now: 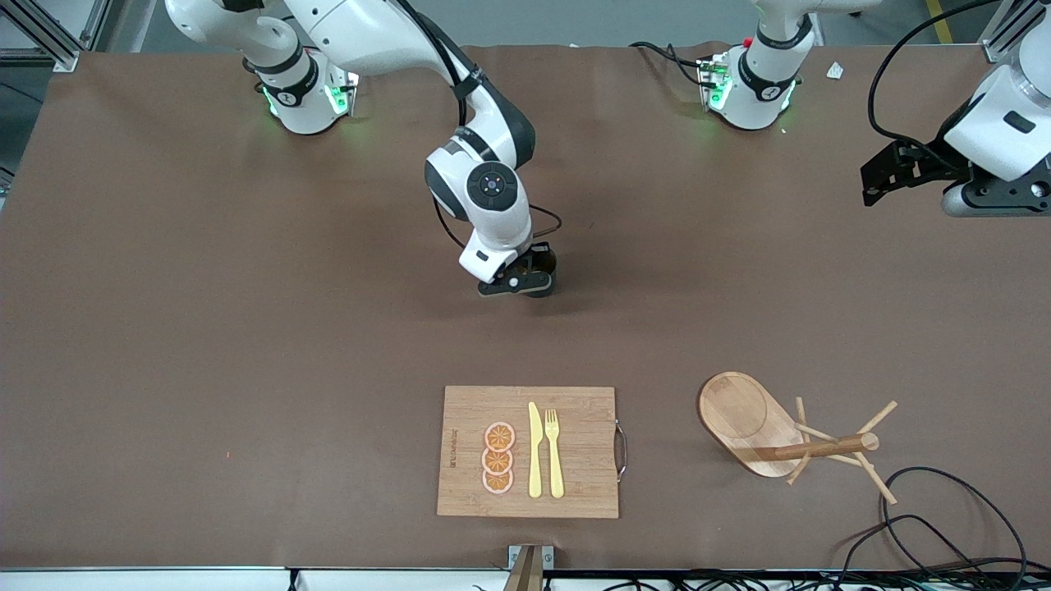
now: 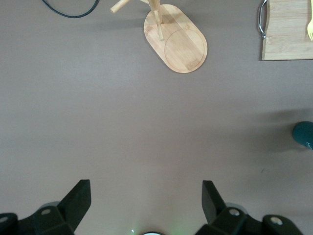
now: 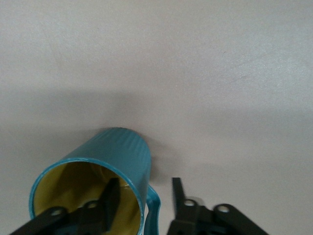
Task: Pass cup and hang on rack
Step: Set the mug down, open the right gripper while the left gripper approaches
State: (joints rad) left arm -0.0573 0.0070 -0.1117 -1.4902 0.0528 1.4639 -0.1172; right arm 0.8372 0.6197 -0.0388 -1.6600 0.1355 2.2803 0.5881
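Note:
The teal-green cup [image 3: 117, 152], yellow inside, stands on the brown table [image 1: 246, 345] near its middle and also shows as a dark patch, the cup [image 2: 304, 136], in the left wrist view. My right gripper [image 3: 145, 188] is down over the cup [image 1: 543, 264], open: one finger [image 3: 111, 198] hangs inside it, the other [image 3: 178, 196] is outside beside the handle, and neither touches the wall. My left gripper [image 2: 145, 200] waits open and empty in the air over the left arm's end of the table [image 1: 891, 174]. The wooden rack [image 1: 751, 423] sits nearer the front camera, toward the left arm's end.
A wooden cutting board [image 1: 575, 419] with orange slices [image 1: 498, 458], a yellow knife [image 1: 534, 451] and a fork [image 1: 554, 451] lies near the front edge. Black cables [image 1: 944, 525] loop beside the rack.

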